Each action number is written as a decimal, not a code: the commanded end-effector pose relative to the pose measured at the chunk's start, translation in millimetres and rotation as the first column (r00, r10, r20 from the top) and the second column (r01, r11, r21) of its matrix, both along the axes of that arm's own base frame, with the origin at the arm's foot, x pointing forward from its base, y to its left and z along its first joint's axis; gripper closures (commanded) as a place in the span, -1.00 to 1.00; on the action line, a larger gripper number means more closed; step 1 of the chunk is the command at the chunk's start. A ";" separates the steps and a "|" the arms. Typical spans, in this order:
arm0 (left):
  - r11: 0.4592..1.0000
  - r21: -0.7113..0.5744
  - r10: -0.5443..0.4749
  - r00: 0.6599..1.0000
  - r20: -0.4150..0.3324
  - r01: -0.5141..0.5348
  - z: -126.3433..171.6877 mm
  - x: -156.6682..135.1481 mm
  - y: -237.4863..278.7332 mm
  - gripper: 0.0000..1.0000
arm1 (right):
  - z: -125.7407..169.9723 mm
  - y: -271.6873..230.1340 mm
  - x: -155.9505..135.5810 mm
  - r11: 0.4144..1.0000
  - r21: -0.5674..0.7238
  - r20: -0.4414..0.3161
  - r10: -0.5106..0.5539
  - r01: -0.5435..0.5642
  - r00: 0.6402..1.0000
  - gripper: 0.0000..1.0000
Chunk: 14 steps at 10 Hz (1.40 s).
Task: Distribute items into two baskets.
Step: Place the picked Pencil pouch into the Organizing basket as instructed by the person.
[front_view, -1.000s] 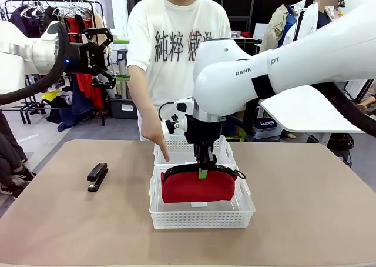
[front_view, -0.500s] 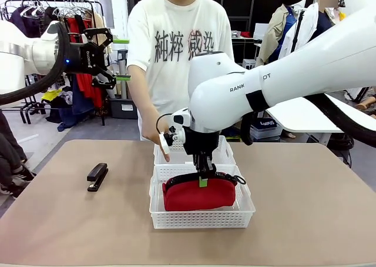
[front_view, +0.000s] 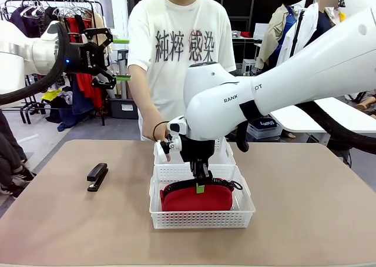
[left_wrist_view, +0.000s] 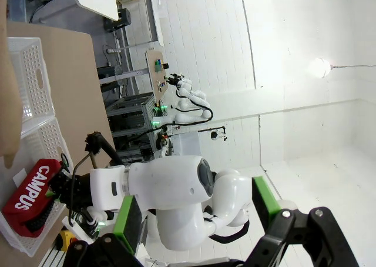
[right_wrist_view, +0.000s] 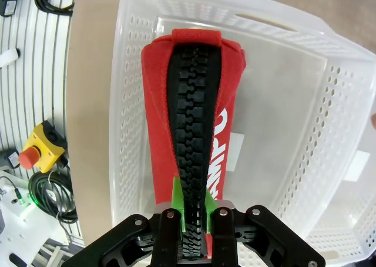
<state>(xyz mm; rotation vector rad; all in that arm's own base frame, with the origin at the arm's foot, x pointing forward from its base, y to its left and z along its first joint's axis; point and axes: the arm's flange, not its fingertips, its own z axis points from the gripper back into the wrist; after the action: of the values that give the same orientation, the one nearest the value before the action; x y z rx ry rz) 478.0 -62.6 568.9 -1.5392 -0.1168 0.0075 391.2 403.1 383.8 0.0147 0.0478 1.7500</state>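
— Basket [front_view: 200, 223] first: is our pouch [front_view: 197, 199] inside?
— Yes. Our right claw [front_view: 200, 187] is clamped on the pouch's zipper ridge. The pouch sits directly below it, down in that basket, long axis crosswise to the pinch.
— And the stapler [front_view: 97, 176]?
— On the tabletop [front_view: 305, 220], well to that claw's left. We reckon it is nearer that claw than our left claw [front_view: 110, 61], raised and gaping empty.

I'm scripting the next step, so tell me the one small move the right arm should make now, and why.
Probably open the right gripper and let go. It is shut on the top of the red pouch, which sits low inside the near basket, so releasing it there looks like the natural next move.
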 end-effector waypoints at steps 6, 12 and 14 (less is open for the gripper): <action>1.000 -0.002 0.001 1.000 0.004 -0.001 2.1 -0.9 0.4 -1.00 | -6.3 8.3 8.2 1.000 -0.015 0.005 -0.022 0.022 1.000 0.57; 1.000 -0.002 0.001 1.000 0.004 -0.001 2.1 -0.9 0.4 -1.00 | -0.7 5.3 9.4 1.000 -0.009 -0.004 -0.021 0.021 1.000 -1.00; 1.000 -0.002 0.001 1.000 0.004 -0.001 2.1 -0.9 0.4 -1.00 | 9.1 2.4 11.4 0.999 0.013 0.005 -0.032 0.032 0.999 -1.00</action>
<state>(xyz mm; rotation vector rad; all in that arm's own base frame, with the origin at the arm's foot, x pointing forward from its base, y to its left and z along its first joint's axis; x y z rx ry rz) 478.0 -62.6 568.9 -1.5392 -0.1167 0.0074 403.2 406.9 383.9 0.0289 0.0397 1.7358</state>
